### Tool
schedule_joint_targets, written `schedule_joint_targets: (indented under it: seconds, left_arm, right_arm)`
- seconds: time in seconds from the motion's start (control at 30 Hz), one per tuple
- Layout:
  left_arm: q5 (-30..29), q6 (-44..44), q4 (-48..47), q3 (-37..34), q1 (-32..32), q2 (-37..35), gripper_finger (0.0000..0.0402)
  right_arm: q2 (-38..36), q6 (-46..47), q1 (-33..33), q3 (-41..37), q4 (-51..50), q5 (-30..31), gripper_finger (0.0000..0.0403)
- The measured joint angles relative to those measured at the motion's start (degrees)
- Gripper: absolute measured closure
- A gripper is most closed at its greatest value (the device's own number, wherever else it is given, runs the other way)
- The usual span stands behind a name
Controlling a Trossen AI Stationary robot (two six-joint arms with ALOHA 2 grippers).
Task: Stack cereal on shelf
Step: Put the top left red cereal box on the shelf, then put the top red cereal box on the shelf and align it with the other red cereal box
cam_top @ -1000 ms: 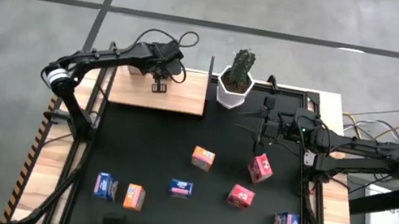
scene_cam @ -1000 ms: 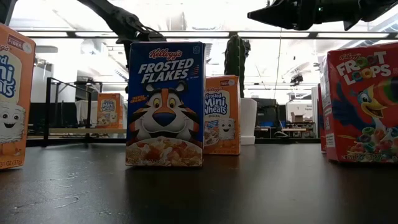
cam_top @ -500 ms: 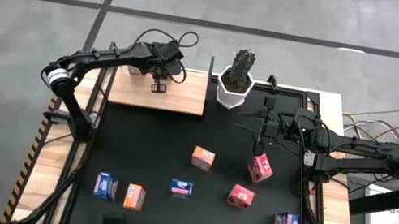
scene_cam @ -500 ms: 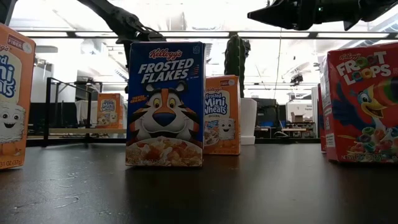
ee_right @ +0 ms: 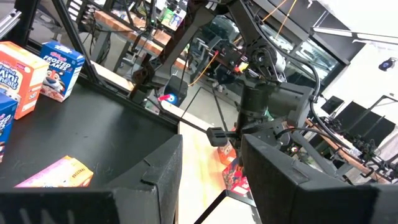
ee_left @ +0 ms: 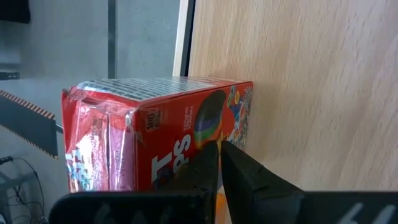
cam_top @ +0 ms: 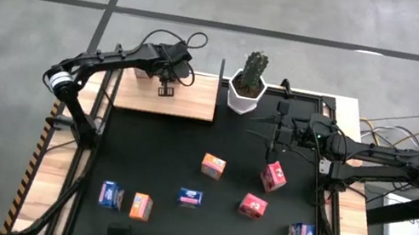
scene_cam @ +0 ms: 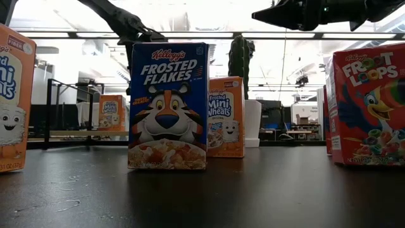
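The left gripper (cam_top: 166, 90), fingers closed and empty, hangs over the shelf (cam_top: 195, 102) beside a red Froot Loops box (ee_left: 155, 140) standing there, probably nudging it square. The right gripper (cam_top: 277, 144) waits half open and empty above the mat (cam_top: 217, 223), where seven cereal boxes (cam_top: 213, 167) await stacking.

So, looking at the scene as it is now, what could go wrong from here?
1. The left pincer is shut and sits close against the red box on the shelf; moving off sideways might knock the box over.
2. The right pincer, jaws apart and holding nothing, hangs above the mat near the cactus pot; a wide swing toward the shelf might hit it.
3. Seven boxes wait on the mat, and the pink-red box stands turned at an angle, so a grasp may slip.
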Motion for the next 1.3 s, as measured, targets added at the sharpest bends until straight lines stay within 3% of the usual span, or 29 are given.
schedule_joint_targets:
  seconds: [0.27,0.5,0.67,1.0,1.3]
  left_arm:
    - [1.31,-3.5,-2.74,1.93,-2.9,-1.61,0.0399]
    - [9.68,-8.38,-1.63,1.76,-10.04,-10.95,0.0399]
    - [10.9,-13.47,6.61,-2.82,-17.28,-20.27,0.0399]
    - [10.93,-21.02,28.52,-18.99,-29.7,-35.53,0.0399]
    - [10.79,-23.21,33.08,-23.67,-31.93,-39.82,0.0399]
  right_arm:
    - [0.0,0.18,0.0,0.0,0.0,0.0,0.0248]
    - [0.0,4.83,0.0,0.0,-0.02,0.0,0.0248]
    - [0.0,9.77,0.02,0.0,-0.28,-0.02,0.0248]
    - [0.0,22.12,1.43,0.0,-0.19,-0.02,0.0248]
    - [3.15,34.24,4.33,11.75,-25.71,-0.08,0.0248]
